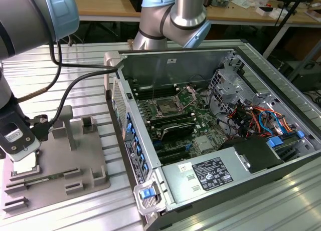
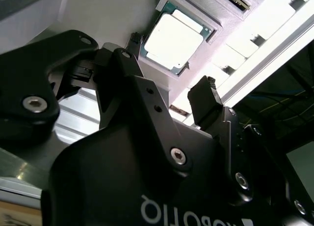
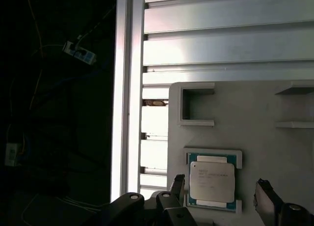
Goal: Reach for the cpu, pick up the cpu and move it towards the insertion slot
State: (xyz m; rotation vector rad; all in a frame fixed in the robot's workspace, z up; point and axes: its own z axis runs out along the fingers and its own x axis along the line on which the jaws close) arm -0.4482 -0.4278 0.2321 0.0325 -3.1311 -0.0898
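The cpu (image 3: 212,181) is a small silvery square chip lying flat in a framed recess of the grey plastic tray (image 3: 255,108); in the second wrist view the cpu (image 2: 174,39) shows bright between the black fingertips. My gripper (image 3: 221,189) is open and hangs just above the chip, one finger (image 3: 177,184) on each side, with gaps showing between the fingers and the chip. In the exterior view my gripper (image 1: 24,156) is low over the tray (image 1: 85,161) at that view's left. The insertion slot (image 1: 165,108), a shiny metal-framed socket, sits on the green motherboard inside the open case.
The open computer case (image 1: 210,166) stands to the exterior view's right of the tray, its side wall (image 1: 125,126) between tray and motherboard. Raised blocks (image 1: 65,128) stand on the tray. A black cable (image 1: 70,90) trails from the arm. The slatted aluminium table edge (image 3: 128,88) runs close by the tray.
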